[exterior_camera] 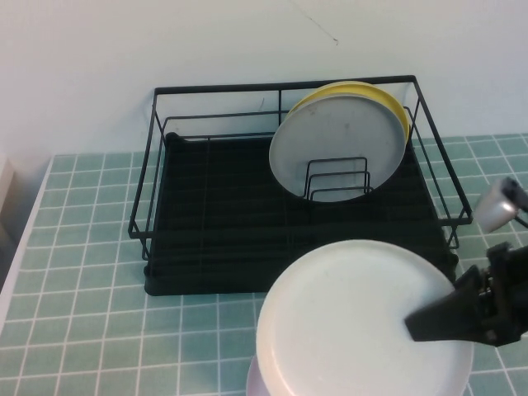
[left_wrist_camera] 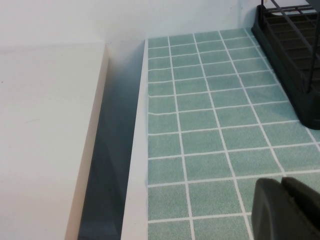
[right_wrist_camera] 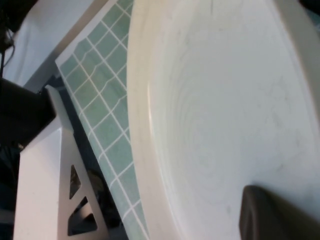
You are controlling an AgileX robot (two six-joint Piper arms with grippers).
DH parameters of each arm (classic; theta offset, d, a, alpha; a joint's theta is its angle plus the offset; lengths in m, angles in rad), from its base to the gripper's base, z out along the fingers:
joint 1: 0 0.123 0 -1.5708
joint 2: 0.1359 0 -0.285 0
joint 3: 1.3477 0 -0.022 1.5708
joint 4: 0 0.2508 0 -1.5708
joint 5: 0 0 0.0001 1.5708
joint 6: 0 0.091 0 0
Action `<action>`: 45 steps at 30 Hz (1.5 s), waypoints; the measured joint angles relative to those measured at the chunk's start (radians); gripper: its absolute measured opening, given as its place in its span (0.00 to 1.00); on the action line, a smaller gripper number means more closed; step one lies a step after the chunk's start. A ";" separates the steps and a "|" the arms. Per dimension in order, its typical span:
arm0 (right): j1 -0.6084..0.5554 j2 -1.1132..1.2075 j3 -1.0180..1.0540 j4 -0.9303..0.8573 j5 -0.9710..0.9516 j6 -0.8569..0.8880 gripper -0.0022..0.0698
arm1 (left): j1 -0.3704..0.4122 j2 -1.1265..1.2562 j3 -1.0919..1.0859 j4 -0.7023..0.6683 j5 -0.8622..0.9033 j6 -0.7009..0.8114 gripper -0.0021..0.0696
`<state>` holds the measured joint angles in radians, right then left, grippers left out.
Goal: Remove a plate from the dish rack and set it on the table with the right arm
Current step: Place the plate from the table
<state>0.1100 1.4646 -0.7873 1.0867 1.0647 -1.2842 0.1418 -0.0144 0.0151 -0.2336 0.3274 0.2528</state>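
Observation:
The cream-white plate [exterior_camera: 355,322] is held nearly flat over the mint-green tiled table [exterior_camera: 82,247], just in front of the black wire dish rack [exterior_camera: 214,223]. My right gripper [exterior_camera: 417,324] is shut on the plate's right rim. In the right wrist view the plate [right_wrist_camera: 225,100] fills most of the picture, with one dark finger [right_wrist_camera: 272,215] lying on its face. My left gripper [left_wrist_camera: 282,185] is shut and empty, held up short of the tiles [left_wrist_camera: 210,115] to the left of the rack [left_wrist_camera: 295,60]. It does not show in the high view.
A grey plate [exterior_camera: 338,148] stands upright in the rack's dividers with a yellow plate [exterior_camera: 388,99] behind it. A pale pink edge [exterior_camera: 252,381] shows under the white plate. A white counter [left_wrist_camera: 45,140] lies beyond a gap at the table's left edge.

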 joint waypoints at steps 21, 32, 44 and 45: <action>0.154 0.161 0.000 -0.002 -0.198 -0.063 0.26 | 0.000 0.000 0.000 0.000 0.000 0.000 0.02; 0.160 0.168 -0.055 -0.043 -0.215 -0.090 0.63 | 0.000 0.000 0.000 0.000 0.000 0.000 0.02; 0.160 0.168 -0.426 -0.444 0.106 0.185 0.54 | 0.000 0.000 0.000 -0.002 0.000 0.000 0.02; 0.160 0.168 -0.453 -0.457 0.121 0.220 0.46 | 0.000 0.000 0.000 -0.002 0.000 0.000 0.02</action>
<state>0.2703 1.6324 -1.2405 0.6297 1.1857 -1.0643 0.1418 -0.0144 0.0151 -0.2355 0.3274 0.2528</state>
